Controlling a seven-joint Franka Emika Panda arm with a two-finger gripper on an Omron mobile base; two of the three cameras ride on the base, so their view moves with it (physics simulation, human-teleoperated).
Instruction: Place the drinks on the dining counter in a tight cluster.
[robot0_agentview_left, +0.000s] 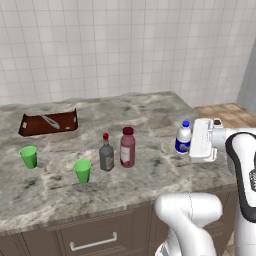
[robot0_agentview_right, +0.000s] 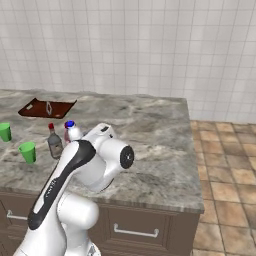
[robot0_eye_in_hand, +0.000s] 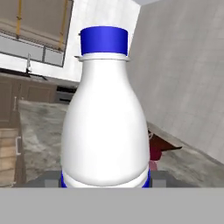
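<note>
White bottle (robot0_agentview_left: 184, 138) with blue cap, clamped upright in the gripper (robot0_agentview_left: 192, 141) above the dining counter (robot0_agentview_left: 150, 110), right of the others; maroon bottle (robot0_agentview_left: 127, 147) and red-capped grey-brown bottle (robot0_agentview_left: 106, 153) standing just beside each other mid-counter.

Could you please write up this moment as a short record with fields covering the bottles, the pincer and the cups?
held: white bottle with blue cap, in the pincer
pincer: shut on the white bottle
standing together: grey-brown bottle and maroon bottle, side by side on the dining counter
white bottle position: apart, right of the pair
green cups: two, left of the bottles
</note>
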